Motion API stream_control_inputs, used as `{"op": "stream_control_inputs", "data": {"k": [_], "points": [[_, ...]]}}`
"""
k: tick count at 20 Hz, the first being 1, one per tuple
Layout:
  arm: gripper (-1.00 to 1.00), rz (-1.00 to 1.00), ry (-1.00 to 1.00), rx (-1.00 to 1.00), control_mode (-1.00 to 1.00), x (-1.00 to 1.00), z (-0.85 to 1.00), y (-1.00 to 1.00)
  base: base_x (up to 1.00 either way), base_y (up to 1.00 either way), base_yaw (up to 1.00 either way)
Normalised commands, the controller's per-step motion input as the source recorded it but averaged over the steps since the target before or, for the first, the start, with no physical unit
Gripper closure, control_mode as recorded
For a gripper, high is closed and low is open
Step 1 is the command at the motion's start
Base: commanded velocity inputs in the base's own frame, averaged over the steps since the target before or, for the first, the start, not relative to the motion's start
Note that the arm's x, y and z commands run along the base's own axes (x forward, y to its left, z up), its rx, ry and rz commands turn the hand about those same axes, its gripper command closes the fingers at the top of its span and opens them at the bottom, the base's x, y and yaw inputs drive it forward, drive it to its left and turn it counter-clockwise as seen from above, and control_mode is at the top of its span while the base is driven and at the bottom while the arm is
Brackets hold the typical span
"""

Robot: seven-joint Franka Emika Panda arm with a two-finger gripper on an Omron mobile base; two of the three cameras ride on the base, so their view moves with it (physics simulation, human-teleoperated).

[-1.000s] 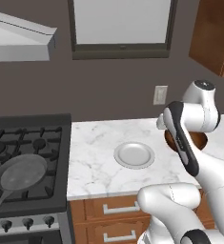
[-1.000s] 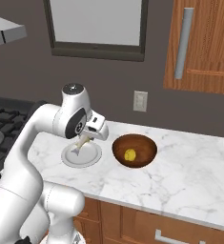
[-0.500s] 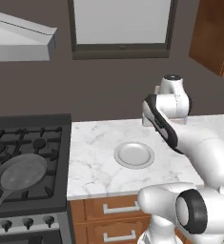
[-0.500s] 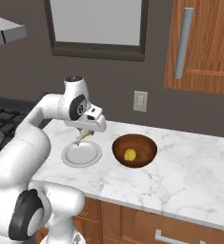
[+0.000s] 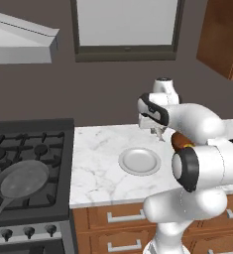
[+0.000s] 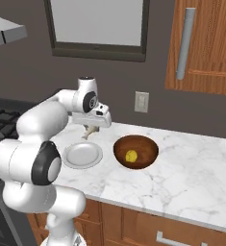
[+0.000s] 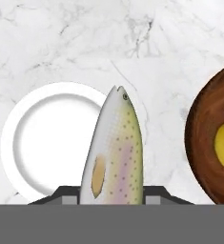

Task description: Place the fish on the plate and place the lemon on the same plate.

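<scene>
1. The two-finger gripper (image 6: 90,129) is clamped on the slender pale silver-cream fish (image 7: 114,153) — head pointing away from the hand, long axis along the fingers.
2. Below it sits the round whitish plate (image 6: 82,155); beside that, the yellow lemon (image 6: 131,155) lies in a brown bowl (image 6: 136,151).

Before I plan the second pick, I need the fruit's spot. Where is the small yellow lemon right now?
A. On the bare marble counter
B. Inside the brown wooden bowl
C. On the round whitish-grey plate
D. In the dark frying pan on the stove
B: the small yellow lemon sits inside the brown wooden bowl, beside the round whitish-grey plate, which holds nothing.
</scene>
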Motion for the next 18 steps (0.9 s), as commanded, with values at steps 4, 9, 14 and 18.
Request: {"op": "stream_control_inputs", "data": {"k": [4,9,14,18], "points": [[1.0,0.02,0.03,0.13,-1.0,0.42,-0.94,0.24,0.0,0.0,0.0],[1.0,0.02,0.16,0.04,-1.0,0.12,-0.81,0.25,0.0,0.0,0.0],[1.0,0.0,0.14,0.0,-1.0,0.05,-0.52,0.15,0.0,0.0,0.0],[1.0,0.0,0.09,0.0,-1.0,0.06,-0.39,0.05,0.0,0.0,0.0]]}}
